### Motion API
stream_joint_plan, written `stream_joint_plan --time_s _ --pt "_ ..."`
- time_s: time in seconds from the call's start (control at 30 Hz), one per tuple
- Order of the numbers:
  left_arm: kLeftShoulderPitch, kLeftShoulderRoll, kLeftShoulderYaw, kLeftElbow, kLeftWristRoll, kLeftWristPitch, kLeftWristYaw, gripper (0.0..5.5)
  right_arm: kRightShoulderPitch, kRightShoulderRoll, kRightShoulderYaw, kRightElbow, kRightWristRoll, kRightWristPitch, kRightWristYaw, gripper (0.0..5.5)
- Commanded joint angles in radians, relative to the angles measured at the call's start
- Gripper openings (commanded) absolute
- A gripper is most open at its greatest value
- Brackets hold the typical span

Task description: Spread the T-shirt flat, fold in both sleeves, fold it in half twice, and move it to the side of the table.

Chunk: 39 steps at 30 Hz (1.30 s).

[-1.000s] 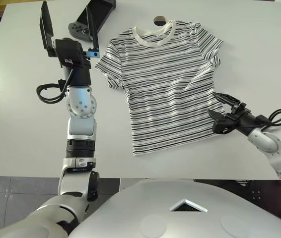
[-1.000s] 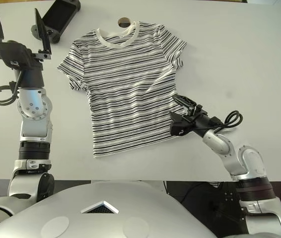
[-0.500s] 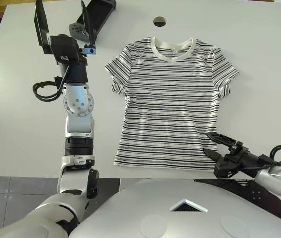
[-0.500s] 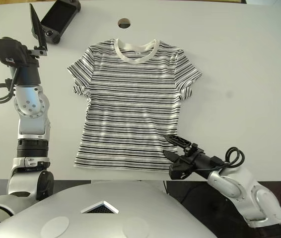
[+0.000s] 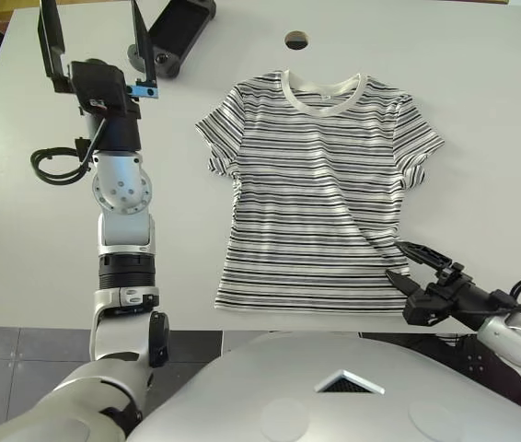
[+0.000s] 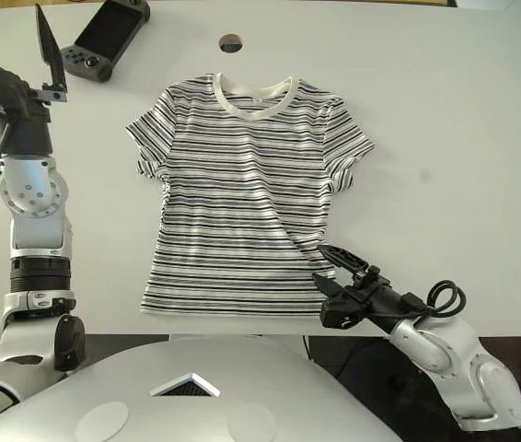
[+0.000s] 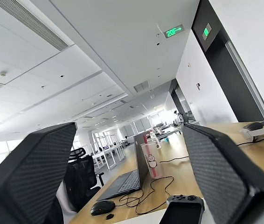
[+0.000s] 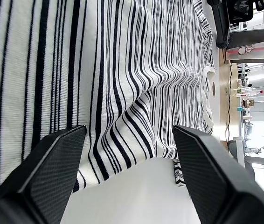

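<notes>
Partly open, the right claw (image 5: 396, 261) sat low at the near right corner of the T-shirt (image 5: 316, 193). Its two black fingers (image 8: 52, 163) were spread over the striped cloth close to the hem (image 5: 306, 302) and gripped nothing; whether they touched the cloth could not be told. The left claw (image 5: 91, 18) stood raised over the far left part of the worktop (image 5: 481, 110), well apart from the shirt, pointing upward, parted wide and also holding nothing.

The T-shirt lay face up in the middle of the white worktop, with its collar (image 5: 323, 87) toward the far edge and its hem near the front edge. It was white with thin dark horizontal stripes and a plain white ribbed collar. Both short sleeves (image 5: 219, 133) were spread outward and unfolded. The body was mostly flat, though a slanting crease (image 5: 366, 238) ran toward the right claw.

Beyond the shirt, a round hole (image 5: 295, 40) marked the worktop just past the collar, and a dark handheld game console (image 5: 176, 32) lay at the far left. From the left wrist, a laptop (image 7: 132, 179), a cup (image 7: 149, 163) and a green lit sign (image 7: 174, 31) showed in the room behind
</notes>
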<state>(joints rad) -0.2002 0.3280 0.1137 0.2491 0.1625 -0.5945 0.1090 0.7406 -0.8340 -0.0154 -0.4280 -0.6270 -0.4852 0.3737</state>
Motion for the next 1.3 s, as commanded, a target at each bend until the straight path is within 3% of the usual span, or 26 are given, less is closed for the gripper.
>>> stream_joint_plan --time_s 0.03,0.2,0.3,0.4,0.5,0.57,0.77,0.87,1.03,1.3 --pt "-0.015 0.016 0.006 -0.023 0.022 0.000 -0.006 4.17 0.034 -0.029 -0.042 0.013 -0.017 0.004 0.027 3.44" --pt "-0.023 0.024 0.009 -0.028 0.032 0.003 -0.010 4.17 0.106 -0.034 -0.123 -0.071 0.088 -0.058 0.053 3.44" --pt "-0.044 0.027 0.004 -0.010 0.038 0.000 -0.009 4.17 0.104 -0.024 -0.114 -0.104 0.115 -0.084 0.077 3.44" --pt "-0.060 0.031 0.002 0.020 0.050 -0.003 -0.006 4.17 0.048 0.003 -0.132 -0.123 0.144 -0.072 0.072 3.44" --pt "-0.044 0.051 -0.022 0.027 0.072 -0.012 -0.041 4.17 -0.038 0.034 -0.292 -0.137 0.252 -0.031 0.025 3.44" --pt "-0.032 0.052 -0.027 0.019 0.067 -0.020 -0.049 4.17 -0.195 0.048 -0.302 -0.078 0.261 0.030 -0.006 3.44" --pt "-0.009 0.011 -0.039 -0.038 0.042 -0.021 -0.045 4.17 -0.729 0.160 0.096 0.479 -0.029 0.067 -0.032 3.44" --pt "-0.006 -0.008 -0.048 -0.048 0.037 -0.022 -0.045 4.17 -0.972 0.233 0.218 0.802 -0.119 0.055 -0.115 3.44" --pt "0.016 -0.021 -0.048 -0.049 0.033 -0.025 -0.049 4.17 -1.221 0.268 0.298 1.223 -0.140 0.018 -0.258 3.44" --pt "0.041 -0.033 -0.045 -0.065 0.033 -0.019 -0.049 4.17 -1.241 0.209 0.362 1.386 -0.113 -0.064 -0.287 3.44"
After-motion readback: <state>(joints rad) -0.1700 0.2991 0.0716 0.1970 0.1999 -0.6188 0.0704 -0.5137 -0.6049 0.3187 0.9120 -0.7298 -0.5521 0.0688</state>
